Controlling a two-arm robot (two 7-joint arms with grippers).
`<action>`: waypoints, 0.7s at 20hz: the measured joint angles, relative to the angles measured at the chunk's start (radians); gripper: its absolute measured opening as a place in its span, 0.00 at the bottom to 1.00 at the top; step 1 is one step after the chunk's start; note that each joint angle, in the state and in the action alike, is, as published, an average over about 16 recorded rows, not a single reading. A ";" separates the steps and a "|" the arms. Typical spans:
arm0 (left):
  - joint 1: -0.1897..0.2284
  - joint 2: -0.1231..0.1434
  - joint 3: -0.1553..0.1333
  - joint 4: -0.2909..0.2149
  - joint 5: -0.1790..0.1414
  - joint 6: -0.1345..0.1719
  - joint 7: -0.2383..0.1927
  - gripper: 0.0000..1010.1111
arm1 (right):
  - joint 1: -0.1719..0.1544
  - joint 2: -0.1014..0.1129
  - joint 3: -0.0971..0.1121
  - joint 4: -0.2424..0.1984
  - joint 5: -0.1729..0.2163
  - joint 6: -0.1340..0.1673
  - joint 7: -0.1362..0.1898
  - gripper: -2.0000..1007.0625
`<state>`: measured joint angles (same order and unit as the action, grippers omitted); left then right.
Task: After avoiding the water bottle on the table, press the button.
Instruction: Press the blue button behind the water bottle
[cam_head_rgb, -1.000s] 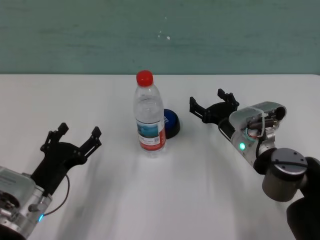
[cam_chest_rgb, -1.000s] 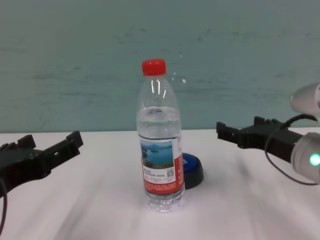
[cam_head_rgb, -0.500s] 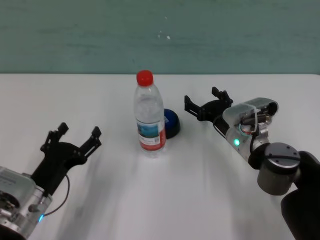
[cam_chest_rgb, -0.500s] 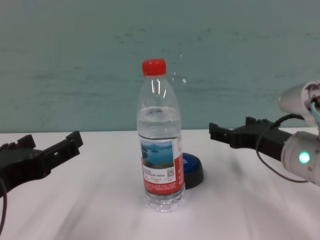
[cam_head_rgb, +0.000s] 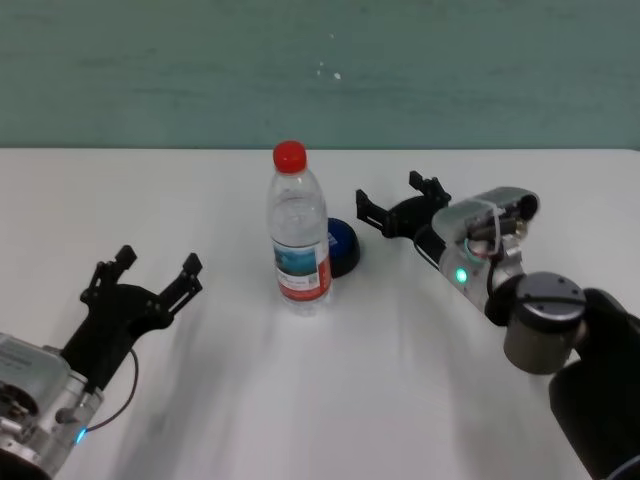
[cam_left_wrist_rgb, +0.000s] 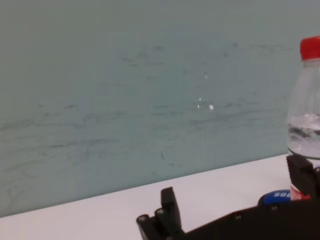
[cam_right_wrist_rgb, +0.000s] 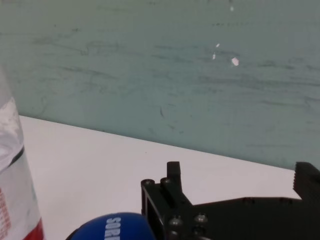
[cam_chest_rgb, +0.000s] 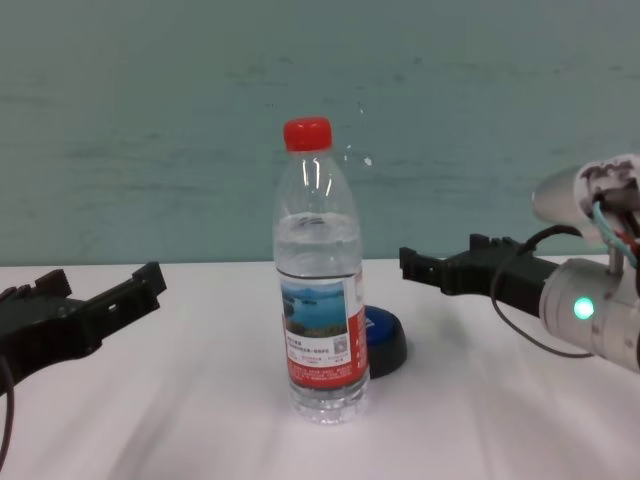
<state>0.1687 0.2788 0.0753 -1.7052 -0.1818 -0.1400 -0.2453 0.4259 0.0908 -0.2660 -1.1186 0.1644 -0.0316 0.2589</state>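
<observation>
The water bottle (cam_head_rgb: 298, 240), clear with a red cap, stands upright at the middle of the white table (cam_head_rgb: 300, 400). It also shows in the chest view (cam_chest_rgb: 320, 290). The blue-domed button (cam_head_rgb: 344, 247) sits just behind and to the right of the bottle, partly hidden by it, and shows in the chest view (cam_chest_rgb: 386, 341). My right gripper (cam_head_rgb: 390, 192) is open, in the air just right of and above the button, to the right of the bottle; in the right wrist view (cam_right_wrist_rgb: 240, 182) the button (cam_right_wrist_rgb: 112, 227) lies close below one finger. My left gripper (cam_head_rgb: 158, 262) is open and empty, parked at the table's left.
A teal wall (cam_head_rgb: 320, 70) runs behind the table's far edge. The bottle (cam_right_wrist_rgb: 15, 180) stands close beside the button on the side away from my right gripper. Bare white tabletop lies in front of the bottle and on both sides.
My right gripper has moved left, from well right of the button to just beside and above it. The bottle, the button and my left arm have not moved.
</observation>
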 joint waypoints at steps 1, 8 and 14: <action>0.000 0.000 0.000 0.000 0.000 0.000 0.000 1.00 | 0.006 -0.001 -0.002 0.009 0.000 -0.002 0.003 1.00; 0.000 0.000 0.000 0.000 0.000 0.000 0.000 1.00 | 0.050 -0.014 -0.019 0.077 0.003 -0.015 0.023 1.00; 0.000 0.000 0.000 0.000 0.000 0.000 0.000 1.00 | 0.089 -0.027 -0.031 0.144 0.003 -0.026 0.035 1.00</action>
<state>0.1687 0.2788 0.0752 -1.7051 -0.1819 -0.1400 -0.2453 0.5149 0.0634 -0.2966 -0.9746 0.1679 -0.0572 0.2939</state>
